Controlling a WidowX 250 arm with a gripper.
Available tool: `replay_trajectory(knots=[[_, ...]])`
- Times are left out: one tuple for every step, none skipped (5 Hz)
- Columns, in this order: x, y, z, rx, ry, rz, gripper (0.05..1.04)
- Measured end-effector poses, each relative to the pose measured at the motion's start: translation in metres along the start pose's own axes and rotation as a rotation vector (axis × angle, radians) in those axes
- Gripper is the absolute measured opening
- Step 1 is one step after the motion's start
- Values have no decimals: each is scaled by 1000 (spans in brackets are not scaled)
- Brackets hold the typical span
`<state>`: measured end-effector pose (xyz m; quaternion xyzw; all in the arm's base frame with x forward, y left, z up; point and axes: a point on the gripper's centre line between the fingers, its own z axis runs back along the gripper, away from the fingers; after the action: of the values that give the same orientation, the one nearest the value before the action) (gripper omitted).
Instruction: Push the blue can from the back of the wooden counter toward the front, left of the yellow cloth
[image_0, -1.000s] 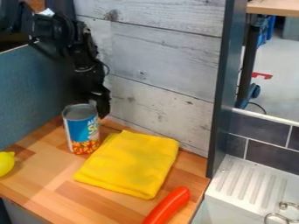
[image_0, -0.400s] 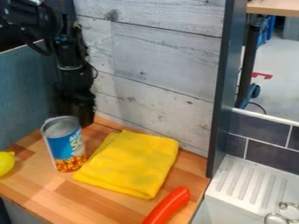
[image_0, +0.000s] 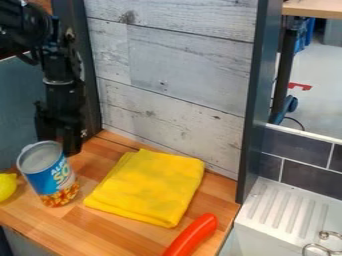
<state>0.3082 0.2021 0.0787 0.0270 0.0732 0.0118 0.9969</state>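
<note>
The can, with a blue and orange label, is on the wooden counter to the left of the folded yellow cloth, apart from it. It leans, its grey top tipped to the left, away from the cloth, and its lower end nearer the cloth.

The gripper is just behind the can, to the left of the cloth's far corner, and points almost straight down. Whether it is clenched, released or grasping the can, I cannot tell. Above it the black arm enters far to the upper left of the cloth, bends, and drops nearly upright.

Farther left of the cloth, beyond the can, is a yellow lemon. A long, rounded red object lies slantwise at the cloth's near right. Behind the cloth rises a wall of pale planks; to its right are a dark post and a white sink with a ridged top.
</note>
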Motion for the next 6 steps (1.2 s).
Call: replay_trajectory(knots=[[-7, 0, -6, -17, 22, 1, 1008], [-9, -5, -13, -47, 44, -8, 1008], [-10, -7, -17, -62, 62, 3, 1008], [-10, -8, -19, -73, 77, 12, 1008], [6, -3, 0, -73, -4, 11, 1008], [11, -7, 20, -86, -82, 26, 1008]])
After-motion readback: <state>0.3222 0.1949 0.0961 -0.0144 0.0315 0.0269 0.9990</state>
